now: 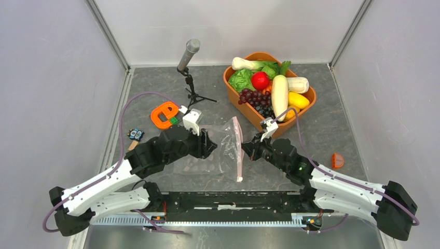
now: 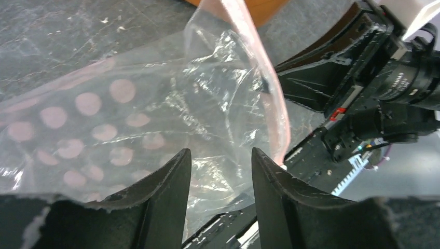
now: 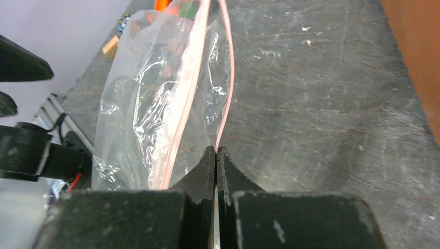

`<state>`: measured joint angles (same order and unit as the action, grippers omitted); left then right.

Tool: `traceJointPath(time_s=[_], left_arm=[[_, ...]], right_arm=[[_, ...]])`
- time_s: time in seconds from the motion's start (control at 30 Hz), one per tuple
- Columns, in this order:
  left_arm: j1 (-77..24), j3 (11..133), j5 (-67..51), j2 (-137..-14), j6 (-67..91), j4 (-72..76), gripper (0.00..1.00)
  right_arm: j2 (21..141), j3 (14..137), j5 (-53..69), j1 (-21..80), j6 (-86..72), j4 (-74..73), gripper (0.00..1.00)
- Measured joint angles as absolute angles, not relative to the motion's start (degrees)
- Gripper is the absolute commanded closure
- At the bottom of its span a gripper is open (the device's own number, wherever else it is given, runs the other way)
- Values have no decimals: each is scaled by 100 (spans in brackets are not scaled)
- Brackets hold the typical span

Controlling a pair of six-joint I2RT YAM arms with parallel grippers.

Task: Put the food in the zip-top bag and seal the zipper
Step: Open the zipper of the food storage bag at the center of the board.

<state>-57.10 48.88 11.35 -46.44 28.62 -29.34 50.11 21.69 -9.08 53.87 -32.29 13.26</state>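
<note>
Right wrist, zipper (image 3: pixel 227 93) pinched in right pincer (image 3: pixel 216 151)

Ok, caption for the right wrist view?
Right gripper, jaws shut on the zipper of the clear bag, its mouth parted.

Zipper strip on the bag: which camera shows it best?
The top view: the whole zipper shows, end to end. The right wrist view shows its two lips parted, one pinched in the shut jaws; the left wrist view shows only a stretch of it.

The high camera looks down on the bag (image 1: pixel 222 148) from its near side. Both wrist cameras sit close to the bag on opposite sides, facing each other across it.
</note>
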Motion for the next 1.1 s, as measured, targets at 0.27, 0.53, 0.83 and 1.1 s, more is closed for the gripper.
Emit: traceJointPath(time_s=[0.27,0.53,0.83,1.1], left_arm=[[-6322,6020,801,-5546,2867,-3006,44],[-7343,6469,2145,-6392,3061,-3214,31],[-7577,7242,3518,-7286,3151,-3590,27],[-7625,7242,3883,-7516,3194,-3868,31]], right_arm=[[5022,2171,-646,5387,-3752,2117,100],[4915,2206,-1072,5387,-4219,2137,100],[4569,2204,-1258,5387,-4473,2355,100],[4565,2204,-1258,5387,-4475,2324,100]])
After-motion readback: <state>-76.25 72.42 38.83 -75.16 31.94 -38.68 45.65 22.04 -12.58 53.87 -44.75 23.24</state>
